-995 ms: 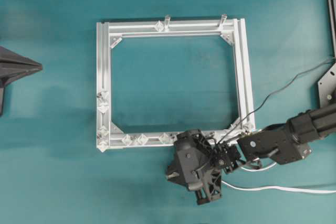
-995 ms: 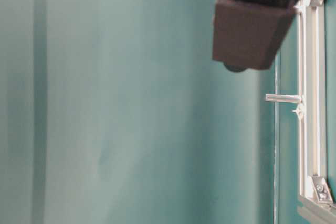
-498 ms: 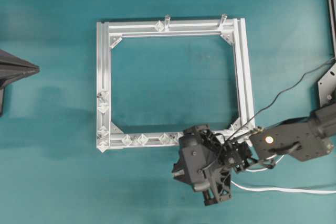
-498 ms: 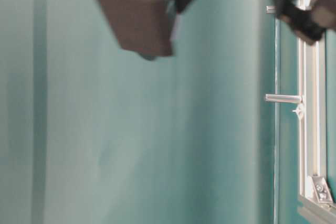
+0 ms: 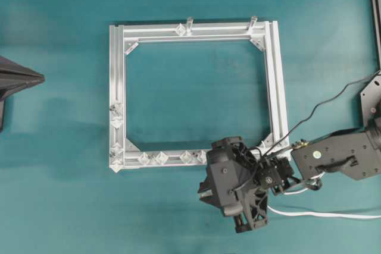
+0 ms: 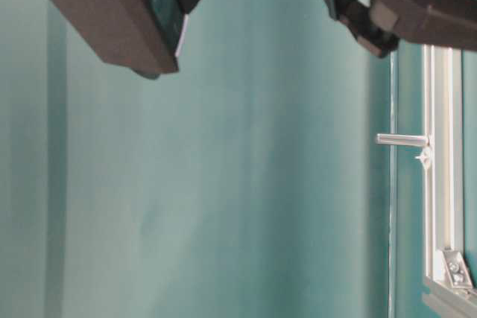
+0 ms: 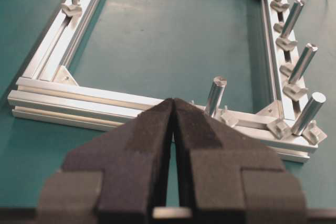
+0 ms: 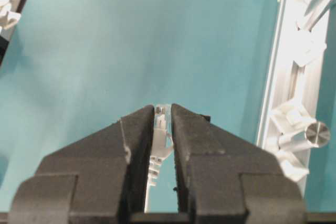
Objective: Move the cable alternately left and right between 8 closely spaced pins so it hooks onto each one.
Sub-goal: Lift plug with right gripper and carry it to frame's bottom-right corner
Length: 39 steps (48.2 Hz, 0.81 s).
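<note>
right gripper (image 8: 161, 116): jaws pinched on plug of the cable (image 8: 159, 129), lower middle of wrist view | left gripper (image 7: 172, 109): jaws closed, holding nothing | cable trails lower right overhead, below the frame (image 5: 117, 87)

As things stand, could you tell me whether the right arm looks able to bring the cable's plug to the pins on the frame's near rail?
Probably yes. The right gripper is shut on the cable, plug forward, beside the frame. The nearest pins show bare, with open mat between; the left gripper sits well off.
</note>
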{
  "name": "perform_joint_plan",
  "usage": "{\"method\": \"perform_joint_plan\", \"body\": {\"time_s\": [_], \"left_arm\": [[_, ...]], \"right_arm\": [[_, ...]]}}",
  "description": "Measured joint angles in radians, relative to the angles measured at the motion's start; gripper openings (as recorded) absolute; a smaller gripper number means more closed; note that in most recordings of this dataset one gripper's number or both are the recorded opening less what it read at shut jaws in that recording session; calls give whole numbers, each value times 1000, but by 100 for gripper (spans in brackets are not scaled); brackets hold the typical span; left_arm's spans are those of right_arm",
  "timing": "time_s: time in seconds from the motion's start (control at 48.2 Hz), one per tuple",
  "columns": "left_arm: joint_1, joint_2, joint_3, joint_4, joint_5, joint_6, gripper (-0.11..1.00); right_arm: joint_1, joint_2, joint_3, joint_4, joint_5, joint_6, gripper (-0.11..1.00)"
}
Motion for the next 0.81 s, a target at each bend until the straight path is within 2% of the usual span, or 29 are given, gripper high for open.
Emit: {"method": "perform_joint_plan", "body": {"time_s": [0.104, 0.352, 0.498, 0.808], "left_arm": [[0, 0, 0, 0, 0, 0, 0], [0, 0, 2, 0, 0, 0, 0], [0, 0, 0, 0, 0, 0, 0], [3, 2, 2, -2, 0, 0, 0]], "right_arm": [[2, -9, 0, 0, 26, 48, 14], [3, -41, 23, 0, 89, 242, 14], [5, -61, 38, -2, 150, 295, 14], [6, -138, 75, -18, 364, 368, 14]]}}
